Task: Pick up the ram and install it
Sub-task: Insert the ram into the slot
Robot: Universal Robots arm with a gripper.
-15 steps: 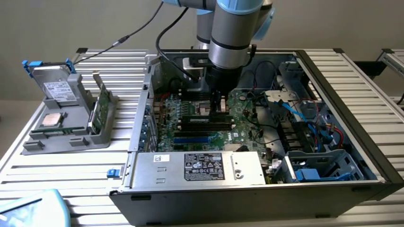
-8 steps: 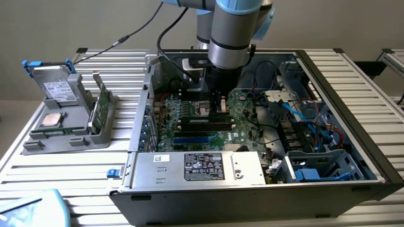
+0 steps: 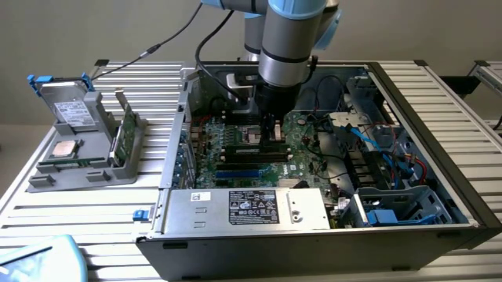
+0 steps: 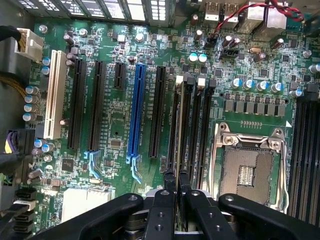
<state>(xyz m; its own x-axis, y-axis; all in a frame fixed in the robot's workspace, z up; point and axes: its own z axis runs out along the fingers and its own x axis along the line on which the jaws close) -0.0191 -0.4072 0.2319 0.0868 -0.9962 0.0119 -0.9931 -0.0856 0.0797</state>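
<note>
**Gripper low over the memory slots, a green stick out in the holder**

The black gripper (image 3: 273,136) hangs deep inside the open black computer case (image 3: 439,132), right over the green motherboard (image 3: 310,147). From the wrist view it sits directly above the row of long black memory slots (image 4: 184,125), lined up along their length. I'd judge that's the line a stick needs to drop in square. Just beside it is the silver-framed bare processor socket (image 4: 247,165), and on its other side a long blue expansion slot (image 4: 136,110). Is it clamped on anything? I cannot tell; the pictures don't settle it.

Now the ram (image 3: 120,140), the thin green circuit-board stick. One stands on its long edge in the grey moulded holder (image 3: 79,176), outside the case and well apart from the gripper, beyond the case wall. Upright like that, its top edge is offered for a pinch from above. Sharing the holder are a grey boxy drive with a white label (image 3: 70,108) and a square silver processor chip (image 3: 63,150).

Everything rests on a slatted aluminium table (image 3: 70,217). Around the gripper it's tight quarters, with loose blue cables (image 3: 377,138) to one side and the silver power supply box (image 3: 243,208) along the case's edge. A plain beige wall (image 3: 79,35) stands behind.
</note>
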